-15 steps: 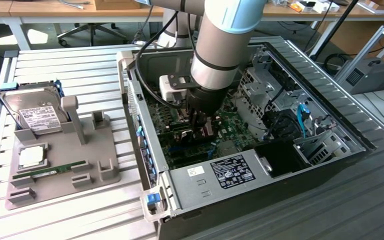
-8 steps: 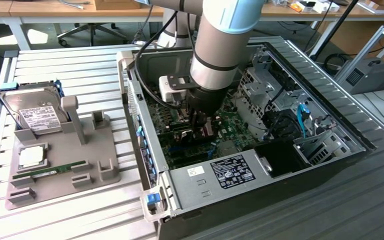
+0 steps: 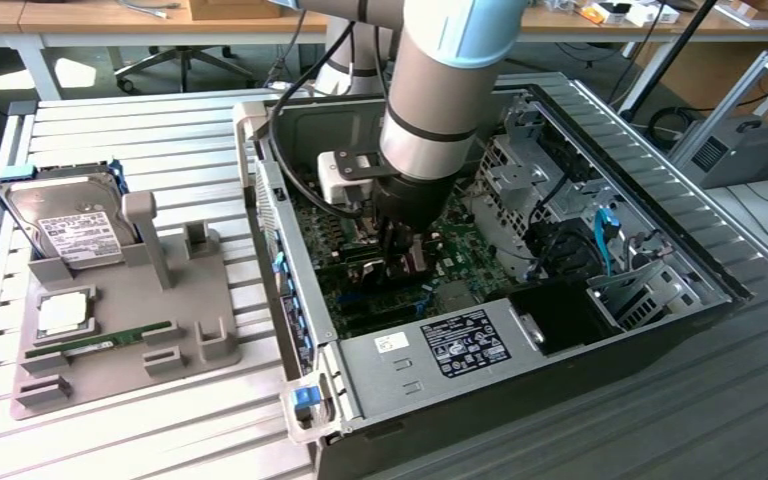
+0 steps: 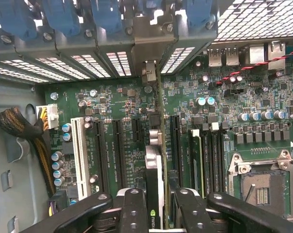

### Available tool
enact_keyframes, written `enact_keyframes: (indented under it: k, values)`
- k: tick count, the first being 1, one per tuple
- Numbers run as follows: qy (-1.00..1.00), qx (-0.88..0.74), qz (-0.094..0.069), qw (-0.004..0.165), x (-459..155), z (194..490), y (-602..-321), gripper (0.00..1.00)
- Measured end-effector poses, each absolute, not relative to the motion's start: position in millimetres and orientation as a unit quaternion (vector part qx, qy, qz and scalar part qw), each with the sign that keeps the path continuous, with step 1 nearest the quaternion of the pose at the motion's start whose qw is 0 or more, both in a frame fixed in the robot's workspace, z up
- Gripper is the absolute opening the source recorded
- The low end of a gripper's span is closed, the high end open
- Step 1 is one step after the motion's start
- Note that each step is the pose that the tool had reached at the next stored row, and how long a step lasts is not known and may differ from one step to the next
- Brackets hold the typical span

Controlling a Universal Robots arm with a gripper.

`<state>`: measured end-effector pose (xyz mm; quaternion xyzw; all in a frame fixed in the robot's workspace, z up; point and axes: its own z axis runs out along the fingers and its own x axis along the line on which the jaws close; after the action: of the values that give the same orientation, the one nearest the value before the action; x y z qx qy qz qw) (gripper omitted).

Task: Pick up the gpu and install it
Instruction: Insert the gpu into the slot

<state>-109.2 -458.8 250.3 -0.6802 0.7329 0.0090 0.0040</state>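
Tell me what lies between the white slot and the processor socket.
In the wrist view: black slots, the gpu standing edge-on in the gripper, then memory slots.

**Metal, plastic, lacquered board**

Matt black finish on the two-fingered black gripper (image 4: pixel 158 206). Glossy black plastic shroud and lacquered green board on the thin rectangular gpu card (image 4: pixel 156 170), bare dull metal on its end bracket. Semi-gloss green lacquer across the flat green motherboard (image 4: pixel 122 131). Perforated grey sheet metal for the open computer case (image 4: pixel 263 19); shiny blue plastic for its slot clips (image 4: pixel 105 17). Ribbed pale metal for the slatted table (image 3: pixel 131 130); matt grey plastic for the flat parts holder (image 3: pixel 131 375).
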Motion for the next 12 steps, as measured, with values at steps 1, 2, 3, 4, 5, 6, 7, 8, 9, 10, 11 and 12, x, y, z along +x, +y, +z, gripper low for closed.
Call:
enact_keyframes:
  k: [1,2,3,4,5,6,7,8,9,10,11,12]
  values:
    - [0.733,-0.68,0.008,0.006,-109.3,250.3,-458.8,0.27]
    - [0.733,-0.68,0.007,0.006,-109.4,250.3,-458.8,0.27]
    - [0.733,-0.68,0.006,0.008,-109.9,250.3,-458.8,0.27]
    - [0.733,-0.68,0.004,0.009,-110.2,250.4,-458.8,0.27]
    - [0.733,-0.68,0.002,0.012,-110.7,250.4,-458.8,0.27]
    - [0.733,-0.68,0.0,0.014,-111.0,250.3,-458.8,0.27]
    - [0.733,-0.68,0.0,0.014,-111.0,250.2,-458.8,0.27]
    - [0.733,-0.68,0.0,0.014,-111.0,250.2,-458.8,0.27]
    - [0.733,-0.68,0.0,0.014,-111.0,250.0,-458.8,0.27]
    - [0.733,-0.68,0.0,0.014,-110.9,249.5,-458.8,0.27]
    - [0.733,-0.68,0.0,0.014,-111.0,249.4,-458.8,0.27]
    - [0.733,-0.68,0.0,0.014,-110.9,249.3,-458.8,0.27]
